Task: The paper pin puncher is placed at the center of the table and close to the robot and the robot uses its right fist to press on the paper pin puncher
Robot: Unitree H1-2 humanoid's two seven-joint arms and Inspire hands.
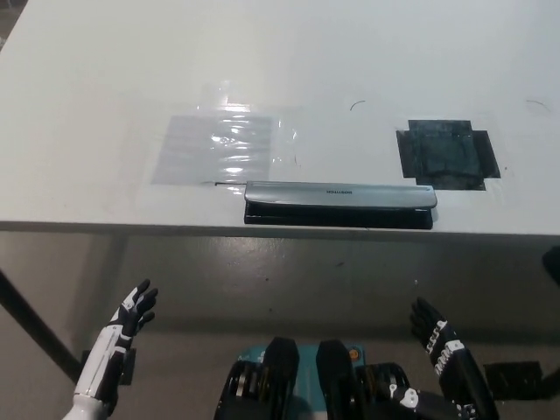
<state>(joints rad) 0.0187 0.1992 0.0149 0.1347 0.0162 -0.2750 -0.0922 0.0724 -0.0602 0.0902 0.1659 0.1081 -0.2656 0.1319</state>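
The paper pin puncher point(339, 204), a long silver bar on a black base, lies along the near edge of the white table point(280, 79), about at its middle. My black right hand point(440, 341) hangs below the table edge at the lower right, open with fingers spread, well clear of the puncher. My white left hand point(129, 318) rests low at the lower left, also open and holding nothing.
A clear plastic sheet point(219, 147) lies flat on the table just left of and behind the puncher. A dark square patch point(447, 153) marks the table to the puncher's right rear. The grey floor point(289, 280) shows below the table edge.
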